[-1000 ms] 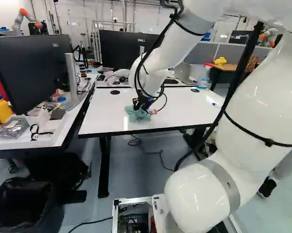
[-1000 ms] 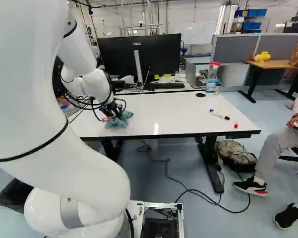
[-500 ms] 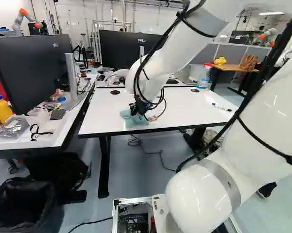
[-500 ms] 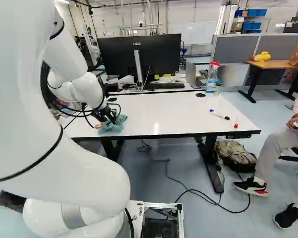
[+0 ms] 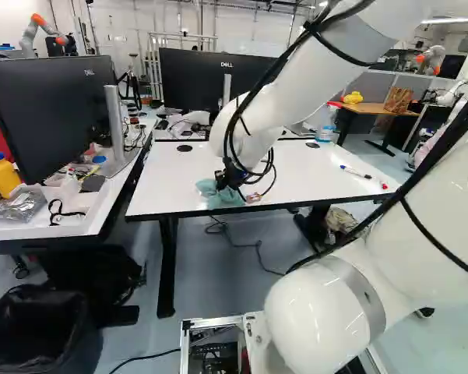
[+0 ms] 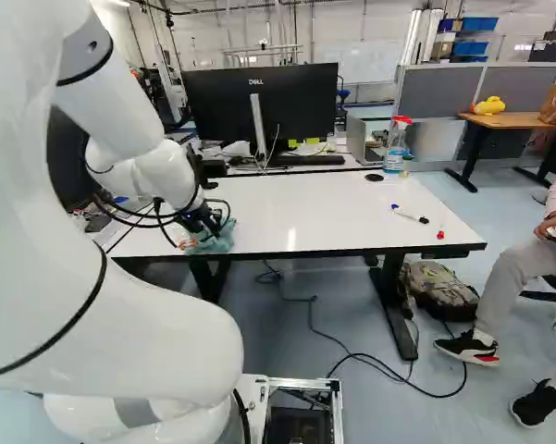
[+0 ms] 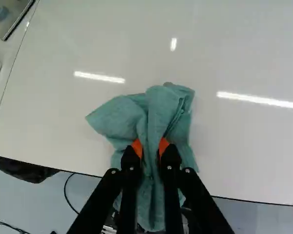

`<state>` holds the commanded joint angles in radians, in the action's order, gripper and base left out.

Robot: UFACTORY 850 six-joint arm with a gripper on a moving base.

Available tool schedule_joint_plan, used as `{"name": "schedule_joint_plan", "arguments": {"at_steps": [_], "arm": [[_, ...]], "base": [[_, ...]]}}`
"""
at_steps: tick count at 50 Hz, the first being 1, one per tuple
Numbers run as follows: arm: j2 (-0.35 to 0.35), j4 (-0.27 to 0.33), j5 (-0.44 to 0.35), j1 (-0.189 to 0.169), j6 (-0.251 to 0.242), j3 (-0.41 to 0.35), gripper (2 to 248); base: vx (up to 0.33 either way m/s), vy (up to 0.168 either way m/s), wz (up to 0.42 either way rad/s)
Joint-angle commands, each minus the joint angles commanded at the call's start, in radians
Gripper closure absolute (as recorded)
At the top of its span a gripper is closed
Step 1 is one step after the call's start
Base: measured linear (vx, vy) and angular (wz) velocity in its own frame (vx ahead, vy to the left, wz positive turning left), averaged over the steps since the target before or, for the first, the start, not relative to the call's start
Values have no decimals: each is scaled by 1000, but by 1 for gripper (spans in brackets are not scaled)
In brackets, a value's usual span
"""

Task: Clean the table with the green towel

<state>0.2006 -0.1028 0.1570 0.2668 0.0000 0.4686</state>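
Observation:
In the left base view my gripper [image 5: 230, 178] is low over the near left part of the white table [image 5: 307, 173], with the green towel [image 5: 209, 188] bunched under it. The right base view has the gripper [image 6: 202, 220] above the towel [image 6: 218, 242] close to the table's near edge. Seen from the wrist, the gripper [image 7: 150, 146] is shut on a fold of the towel [image 7: 161, 105], orange pads on both sides. Part of the cloth spreads flat ahead of the fingers; its tail hangs back between them.
A marker [image 6: 405, 215] and a red cap [image 6: 440, 235] lie on the table's right part. Beyond its far edge are a spray bottle [image 6: 396, 144] and a monitor [image 6: 259, 106]. A side desk [image 5: 70, 222] adjoins on the left. Another robot [image 5: 40, 29] stands far back.
My arm has drawn the gripped towel toward the table's near edge; in the left base view the gripper went slightly left, then back right. The base has not moved.

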Motion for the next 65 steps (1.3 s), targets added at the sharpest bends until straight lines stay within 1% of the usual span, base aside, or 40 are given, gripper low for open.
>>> {"name": "schedule_joint_plan", "arguments": {"at_steps": [14,19,25,50,57,65], "arm": [[-41,0,0,-64,0,37,195],[-63,0,0,-79,0,57,195],[-94,0,0,-89,0,87,195],[-227,0,0,-102,0,219,195],[-254,0,0,-88,0,247,195],[-260,0,0,-60,0,254,195]], "base": [[0,0,0],[0,0,0],[0,0,0],[0,0,0],[0,0,0],[0,0,0]]}}
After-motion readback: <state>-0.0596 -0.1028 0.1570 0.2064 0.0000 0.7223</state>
